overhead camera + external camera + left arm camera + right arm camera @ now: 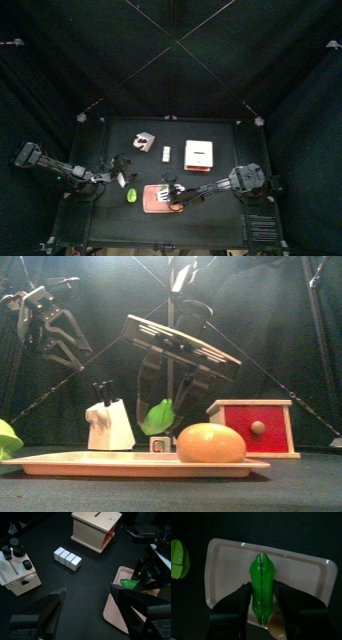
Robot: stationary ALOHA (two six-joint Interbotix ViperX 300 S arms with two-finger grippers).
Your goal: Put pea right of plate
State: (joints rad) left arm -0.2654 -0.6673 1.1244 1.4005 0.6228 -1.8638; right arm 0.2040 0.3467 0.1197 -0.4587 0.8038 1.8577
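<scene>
The right gripper [262,602] clamps the pea [262,582] between its jaws above the plate [228,562]; releasing here would misplace it

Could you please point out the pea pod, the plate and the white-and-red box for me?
pea pod [262,587], right wrist view, mid-pod between the jaws.
plate [228,567], right wrist view, bare surface.
white-and-red box [254,427], front view, red face.

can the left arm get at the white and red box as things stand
Probably yes. The left end effector hangs open and empty over bare table, with the white and red box ahead and a row of small white blocks off to the side. The right end effector holds the pea pod over the plate.
</scene>
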